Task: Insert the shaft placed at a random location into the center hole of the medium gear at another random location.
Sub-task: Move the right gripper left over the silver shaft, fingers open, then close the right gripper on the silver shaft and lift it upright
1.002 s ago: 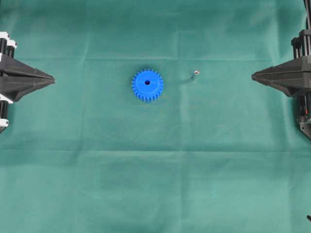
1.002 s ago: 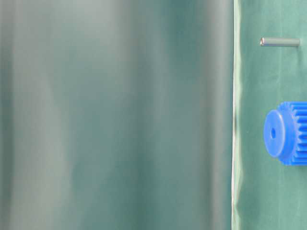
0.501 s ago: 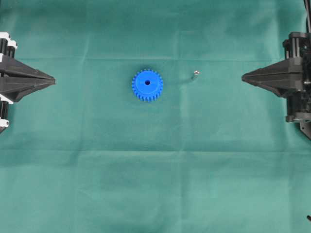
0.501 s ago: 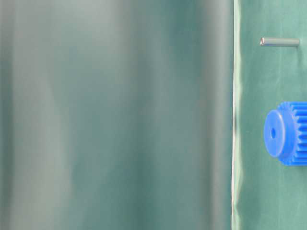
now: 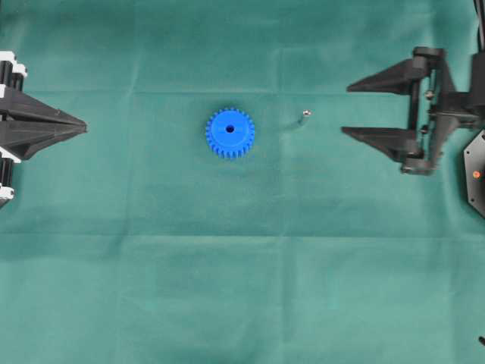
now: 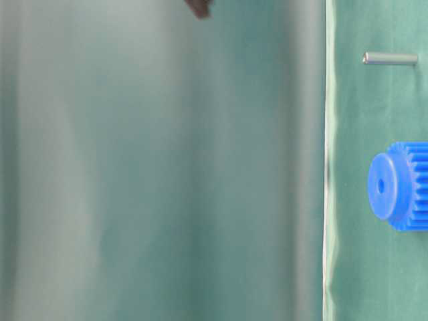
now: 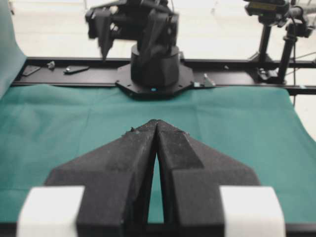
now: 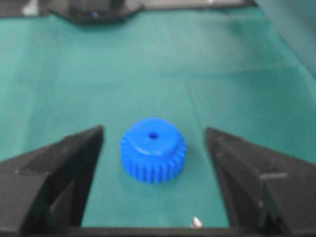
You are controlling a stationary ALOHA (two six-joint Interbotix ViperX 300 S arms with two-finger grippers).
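1. Since the earlier frame our right claw [image 5: 362, 110] has spread wide and advanced.
2. We see the shaft [image 5: 305, 115] standing upright just ahead of it, between it and the medium gear [image 5: 229, 133].
3. Our left claw [image 5: 76, 123], closed, sits farther off.

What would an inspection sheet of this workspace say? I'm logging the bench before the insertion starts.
Surface: green cloth, creased, covering the table.
Job's things: medium gear lying flat, center hole up and vacant; shaft standing on end on the cloth to its right, apart from it.
Clutter: nothing seen.
Grippers: left claw shut, holding nothing, at the left edge; right claw open, holding nothing, pointing toward the shaft.
Cables: a thin dark one by the stands behind the cloth.
Surroundings: black rail and stands behind the cloth.
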